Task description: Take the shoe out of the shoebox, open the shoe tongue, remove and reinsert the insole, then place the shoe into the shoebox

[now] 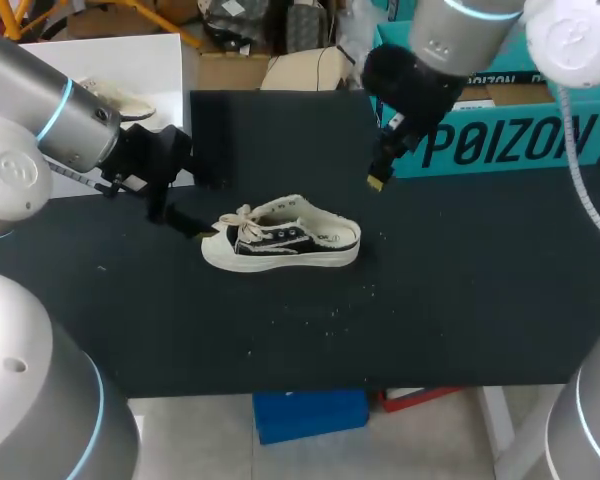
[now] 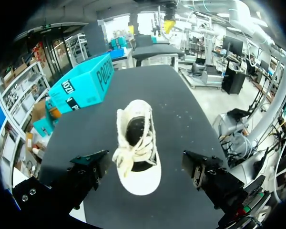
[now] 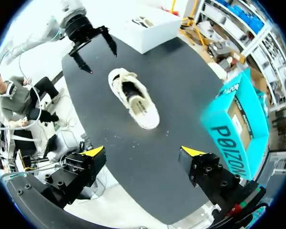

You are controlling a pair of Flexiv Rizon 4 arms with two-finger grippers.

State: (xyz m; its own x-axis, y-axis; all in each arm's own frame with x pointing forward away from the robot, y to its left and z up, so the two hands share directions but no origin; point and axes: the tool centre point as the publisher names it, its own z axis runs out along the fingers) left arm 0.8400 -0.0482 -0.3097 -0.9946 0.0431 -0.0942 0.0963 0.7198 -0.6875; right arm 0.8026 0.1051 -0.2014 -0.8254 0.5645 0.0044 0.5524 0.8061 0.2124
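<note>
A white and black canvas shoe (image 1: 280, 238) with loose white laces lies on its sole on the black table (image 1: 430, 320), toe toward my left arm. My left gripper (image 1: 180, 213) hovers just off the toe, open. In the left wrist view the shoe (image 2: 136, 143) lies between and ahead of the spread fingers of that gripper (image 2: 144, 163), untouched. My right gripper (image 1: 380, 172) hangs open above the table behind the shoe's heel. From the right wrist, the shoe (image 3: 133, 98) is well ahead of its gripper (image 3: 142, 152). The teal shoebox (image 1: 510, 130) stands at the back right.
A white box (image 1: 130, 65) with another pale shoe (image 1: 120, 100) on it stands at the back left. The teal shoebox (image 2: 83, 86) (image 3: 233, 124) fills the table's far right corner. Small white crumbs lie in front of the shoe.
</note>
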